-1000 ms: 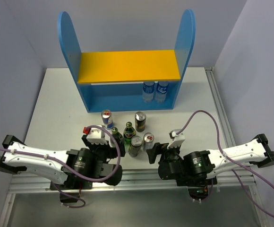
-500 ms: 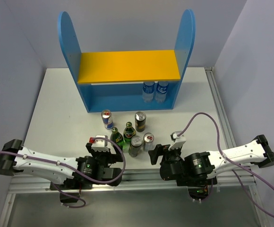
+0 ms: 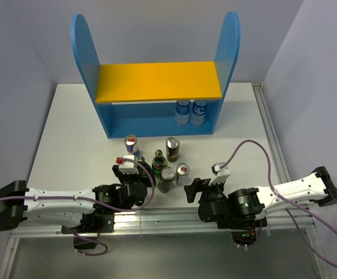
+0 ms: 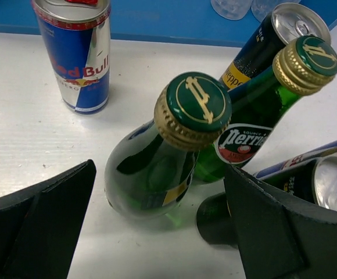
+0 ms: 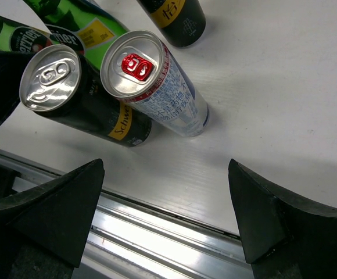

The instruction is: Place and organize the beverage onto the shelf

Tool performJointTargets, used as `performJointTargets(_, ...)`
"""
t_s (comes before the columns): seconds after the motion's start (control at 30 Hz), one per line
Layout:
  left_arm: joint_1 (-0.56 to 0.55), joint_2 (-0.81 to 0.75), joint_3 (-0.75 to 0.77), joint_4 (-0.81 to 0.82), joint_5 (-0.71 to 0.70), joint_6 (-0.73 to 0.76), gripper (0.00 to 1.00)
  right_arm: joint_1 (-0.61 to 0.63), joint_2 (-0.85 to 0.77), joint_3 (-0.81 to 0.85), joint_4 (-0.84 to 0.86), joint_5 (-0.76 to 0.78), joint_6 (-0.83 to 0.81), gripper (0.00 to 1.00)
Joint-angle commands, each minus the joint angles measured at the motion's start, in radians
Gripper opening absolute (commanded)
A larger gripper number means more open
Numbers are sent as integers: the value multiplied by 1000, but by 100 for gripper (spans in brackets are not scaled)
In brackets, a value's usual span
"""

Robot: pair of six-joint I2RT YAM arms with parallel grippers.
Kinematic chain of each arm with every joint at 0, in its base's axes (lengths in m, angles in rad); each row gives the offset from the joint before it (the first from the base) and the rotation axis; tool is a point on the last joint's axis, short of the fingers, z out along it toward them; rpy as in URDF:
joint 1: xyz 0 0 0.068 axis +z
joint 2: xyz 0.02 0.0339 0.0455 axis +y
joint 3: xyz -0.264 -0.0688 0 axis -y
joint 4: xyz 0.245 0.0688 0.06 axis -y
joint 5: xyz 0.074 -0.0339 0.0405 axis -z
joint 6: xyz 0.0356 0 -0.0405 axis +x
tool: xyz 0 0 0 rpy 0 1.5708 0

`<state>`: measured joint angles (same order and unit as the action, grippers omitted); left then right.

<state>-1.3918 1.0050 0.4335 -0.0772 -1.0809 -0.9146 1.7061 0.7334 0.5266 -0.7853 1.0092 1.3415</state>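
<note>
Your left jaws stand wide open with the nearer green Perrier bottle [image 4: 157,168] between them, one jaw on each side, not closed on it. Your right jaws also gape wide and empty, facing the silver slim can [image 5: 157,87] and the dark Schweppes can [image 5: 87,104] beside it. All six drinks, the Red Bull can [image 4: 78,58] among them, stand clustered on the tabletop [image 3: 64,133] in front of the shelf [image 3: 85,52], none of them on it
</note>
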Motion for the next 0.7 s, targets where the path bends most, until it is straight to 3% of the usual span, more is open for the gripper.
performJointTargets(0.0, 40, 23, -22, 190, 74, 112, 99, 7, -19, -20, 11, 45, 39, 95)
performJointTargets(0.67, 109, 391, -41, 370, 98, 29, 95, 7, -72, -54, 86, 39, -42, 96)
